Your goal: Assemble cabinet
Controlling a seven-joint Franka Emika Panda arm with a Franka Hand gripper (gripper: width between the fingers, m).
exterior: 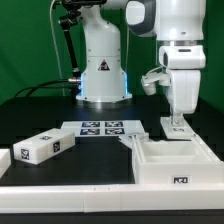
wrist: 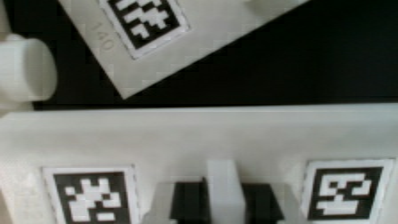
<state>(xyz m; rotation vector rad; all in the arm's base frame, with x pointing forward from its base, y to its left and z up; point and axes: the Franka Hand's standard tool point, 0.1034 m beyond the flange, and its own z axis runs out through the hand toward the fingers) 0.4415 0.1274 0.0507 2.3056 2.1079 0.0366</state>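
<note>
Over cabinet panel [exterior: 181,131], end effector [exterior: 175,117], grip unclear

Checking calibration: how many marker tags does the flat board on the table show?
4 tags, in two rows of two on the marker board, which lies mid-table in front of the arm's base. None looks hidden.

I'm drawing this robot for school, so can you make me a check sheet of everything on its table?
Surface: black table, marker board lying flat.
Job's things: white cabinet body at the exterior view's right; tagged block at its left.
Clutter: nothing seen.
Grippers: gripper low on a tagged panel; open or shut unclear.
Cables: black cables behind the arm.
Surroundings: green backdrop.
</note>
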